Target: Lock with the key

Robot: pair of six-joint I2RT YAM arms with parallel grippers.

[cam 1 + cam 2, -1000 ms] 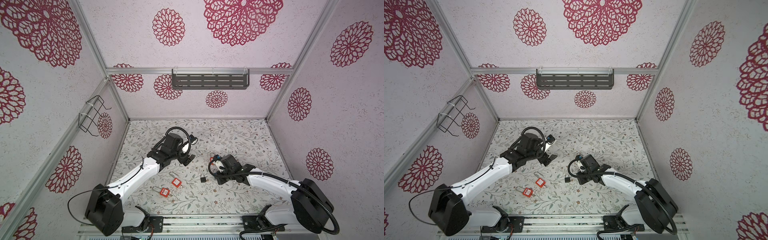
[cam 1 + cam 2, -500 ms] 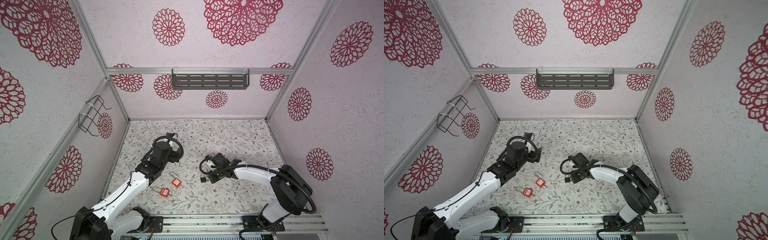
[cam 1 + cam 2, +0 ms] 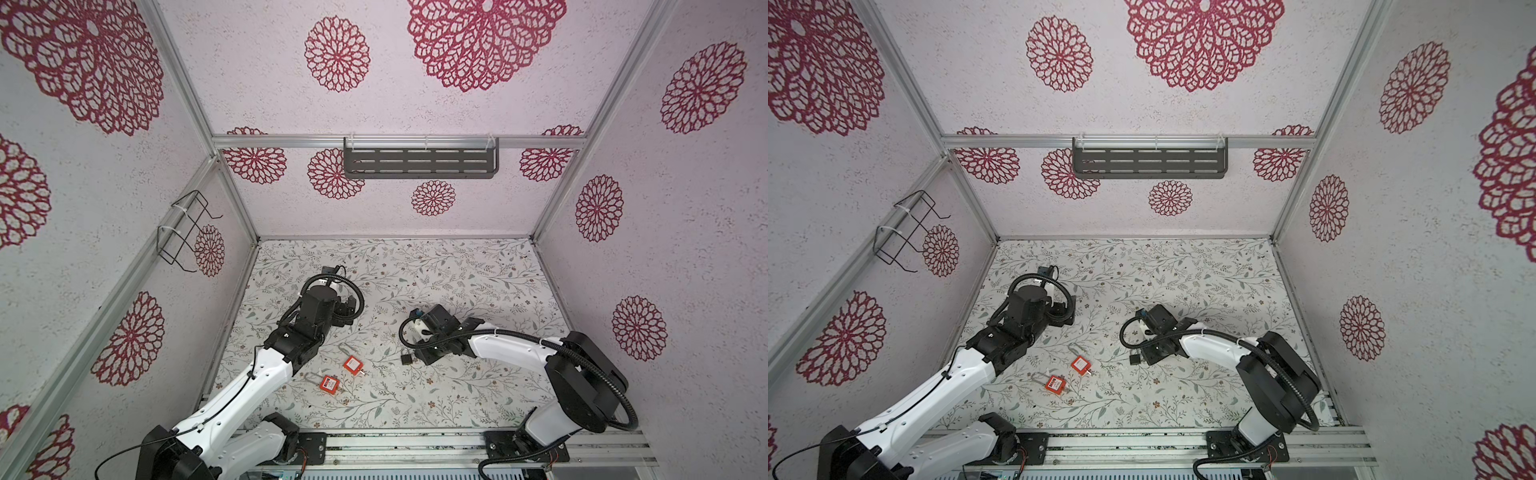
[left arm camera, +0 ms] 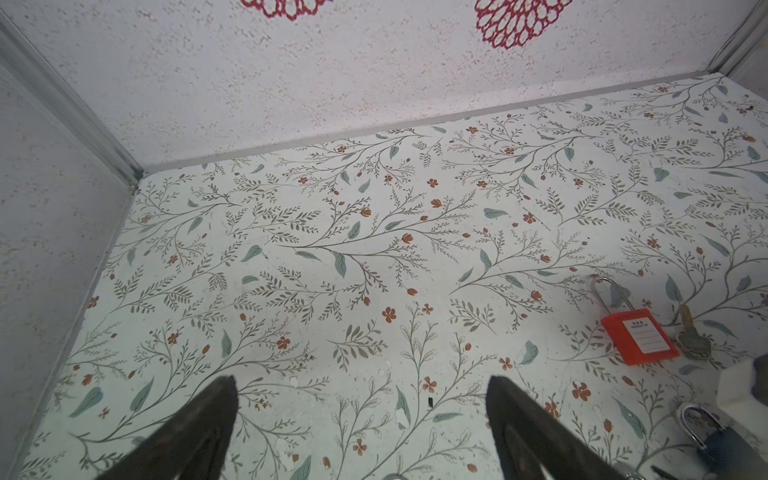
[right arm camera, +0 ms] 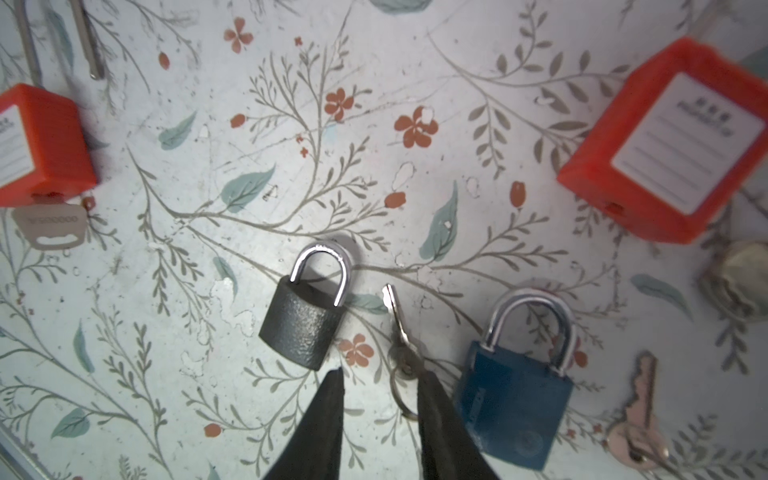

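Note:
In the right wrist view a small silver key [image 5: 397,324] on a ring lies flat on the floral table. It sits between a dark grey padlock [image 5: 305,320] and a blue padlock [image 5: 515,399]. My right gripper [image 5: 382,376] hovers just behind the key, open by a narrow gap. The key's ring lies between the fingers, and its head touches one fingertip [image 5: 428,374]. In both top views the grey padlock [image 3: 406,358] [image 3: 1134,358] lies just beside the right gripper [image 3: 419,355]. My left gripper [image 4: 360,382] stands wide open and empty over bare table, apart from the locks.
Two red padlocks [image 3: 352,365] [image 3: 328,383] lie left of the middle, each with a key at its base [image 5: 50,226] [image 4: 692,336]. Another loose key [image 5: 636,419] lies beyond the blue padlock. Walls close in the table. A grey shelf [image 3: 419,162] hangs on the back wall.
The right gripper's jaws were shut and have parted over the key. The left arm has drawn back toward the left, away from the locks, its gripper still wide open.

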